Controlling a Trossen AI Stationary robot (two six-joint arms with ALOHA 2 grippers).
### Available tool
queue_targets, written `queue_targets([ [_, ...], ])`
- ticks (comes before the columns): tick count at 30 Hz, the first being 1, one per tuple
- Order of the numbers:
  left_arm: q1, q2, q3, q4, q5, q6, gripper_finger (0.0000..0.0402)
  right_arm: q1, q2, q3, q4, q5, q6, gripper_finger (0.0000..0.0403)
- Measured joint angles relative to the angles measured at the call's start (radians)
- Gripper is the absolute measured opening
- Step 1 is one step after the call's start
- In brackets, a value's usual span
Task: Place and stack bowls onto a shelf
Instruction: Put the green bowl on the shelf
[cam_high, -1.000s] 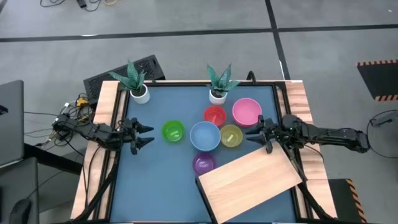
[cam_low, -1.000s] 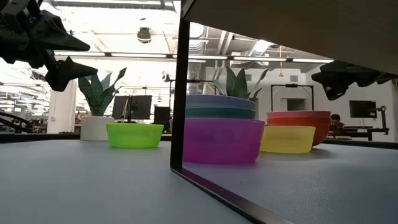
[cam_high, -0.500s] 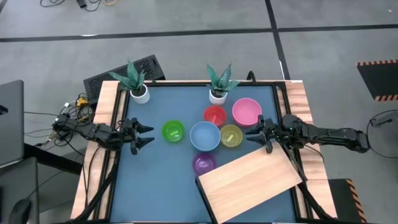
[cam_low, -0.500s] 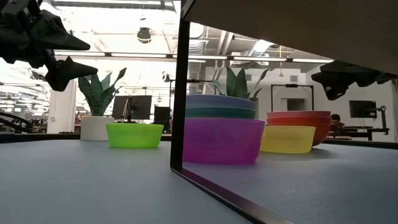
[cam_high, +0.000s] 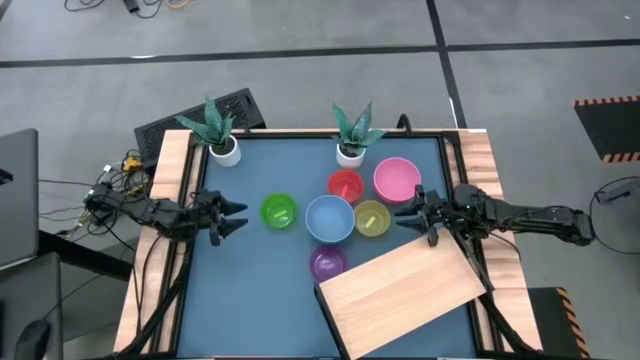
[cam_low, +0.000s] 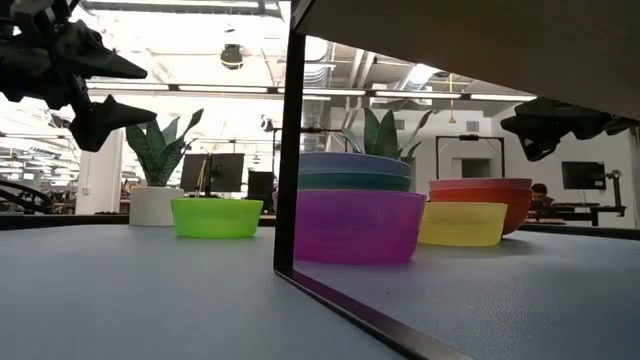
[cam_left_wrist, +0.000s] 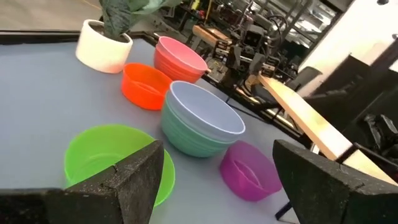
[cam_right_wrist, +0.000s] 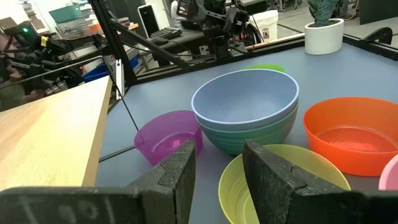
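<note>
almost nothing has moved, only the left gripper (cam_high: 228, 217) shifting slightly beside the lime bowl (cam_high: 278, 211), fingers spread ready to take it, while the right gripper (cam_high: 412, 213), fingers parted, waits near the yellow bowl (cam_high: 371, 219), all bowls off the shelf (cam_high: 405, 293).

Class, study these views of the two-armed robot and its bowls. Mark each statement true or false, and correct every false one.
1. The light blue bowl sits nested in another bowl. True.
2. The left hand grips the lime green bowl. False: it is open, holding nothing, beside that bowl.
3. A bowl stands on the shelf. False: its top is bare.
4. The right hand is open, near the yellow-green bowl. True.
</note>
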Motion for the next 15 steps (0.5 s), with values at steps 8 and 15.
queue_targets([
  [8, 0.0, 0.0, -0.002, 0.023, -0.093, -0.04, 0.0286, 0.0, 0.0, 0.0, 0.0, 0.0, 0.0, 0.0159],
  [15, 0.0, 0.0, -0.003, 0.207, -0.118, -0.102, 0.0286, 0.0, 0.0, 0.0, 0.0, 0.0, 0.0, 0.0159],
])
